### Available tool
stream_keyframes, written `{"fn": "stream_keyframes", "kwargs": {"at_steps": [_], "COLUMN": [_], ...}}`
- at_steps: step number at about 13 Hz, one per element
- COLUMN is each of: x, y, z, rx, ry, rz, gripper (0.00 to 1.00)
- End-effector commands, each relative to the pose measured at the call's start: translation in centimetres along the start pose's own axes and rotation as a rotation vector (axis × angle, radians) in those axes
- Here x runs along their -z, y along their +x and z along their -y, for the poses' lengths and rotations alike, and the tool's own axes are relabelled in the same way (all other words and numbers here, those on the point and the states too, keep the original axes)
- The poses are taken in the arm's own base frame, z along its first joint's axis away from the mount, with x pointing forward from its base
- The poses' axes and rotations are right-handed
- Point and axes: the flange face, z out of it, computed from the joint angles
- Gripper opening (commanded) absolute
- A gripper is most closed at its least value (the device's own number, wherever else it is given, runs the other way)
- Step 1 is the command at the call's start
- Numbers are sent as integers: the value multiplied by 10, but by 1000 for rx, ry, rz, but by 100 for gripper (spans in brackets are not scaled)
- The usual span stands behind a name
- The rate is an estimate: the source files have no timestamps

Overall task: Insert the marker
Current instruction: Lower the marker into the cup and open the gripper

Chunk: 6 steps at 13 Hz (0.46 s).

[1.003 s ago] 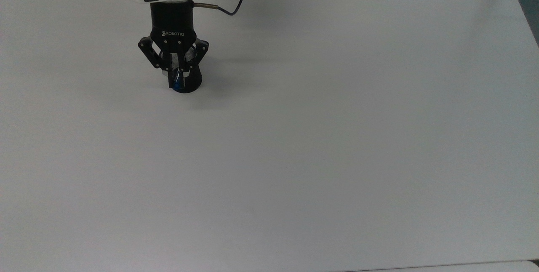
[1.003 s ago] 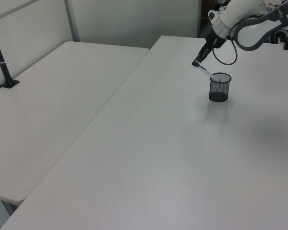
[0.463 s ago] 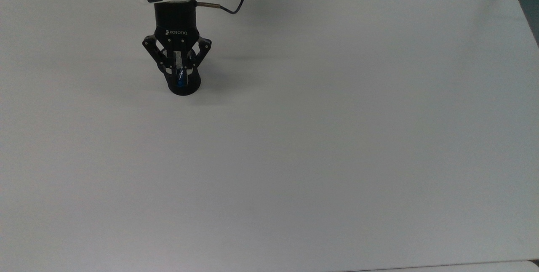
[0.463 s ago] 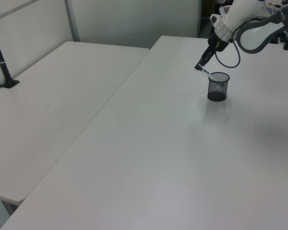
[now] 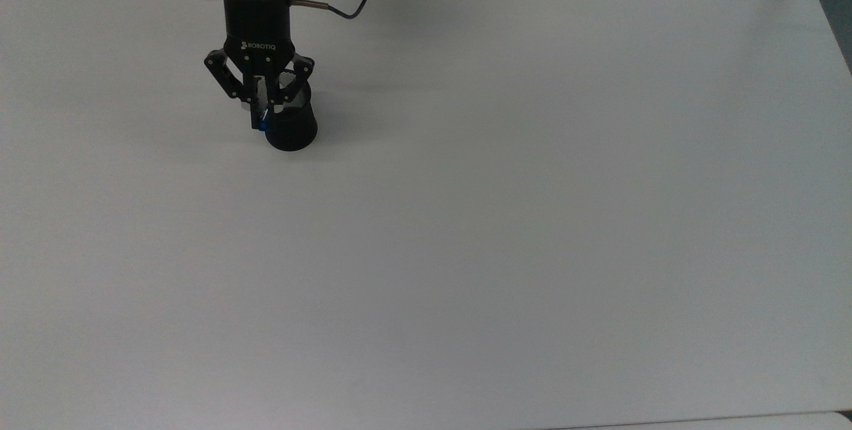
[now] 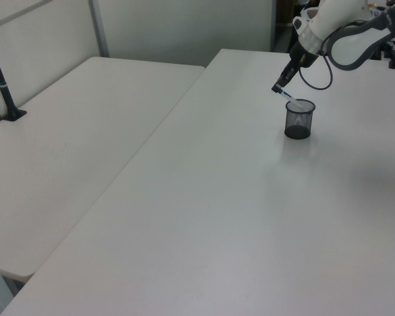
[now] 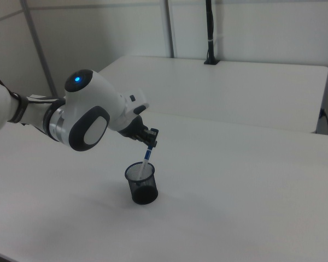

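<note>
The tool [image 5: 261, 112] pinches the upper end of the marker [image 7: 146, 160], its 2 fingers closed on the barrel. The marker leans (not upright), its lower end dipping inside the rim of the black mesh cup [image 7: 141, 183], which stands directly beneath the tool; whether that end reaches the cup's floor cannot be told. The cup sits on a plain white bench [image 5: 506, 204]. In the right view a second white bench [image 7: 229, 87] stands behind, before pale wall panels. The marker's barrel is white, with blue near the grip.
</note>
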Motion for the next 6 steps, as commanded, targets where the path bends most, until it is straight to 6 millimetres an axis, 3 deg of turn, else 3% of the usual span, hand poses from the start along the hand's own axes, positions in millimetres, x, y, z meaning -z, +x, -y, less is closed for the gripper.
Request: {"fn": "stream_keyframes", "kwargs": {"at_steps": [1, 3, 6], "x": [10, 10, 11], "y": [-13, -13, -11], "z": [-14, -16, -13], "rx": [21, 15, 5], "ry": [-5, -6, -2], "rz": [-1, -1, 0], "gripper": [30, 53, 69]}}
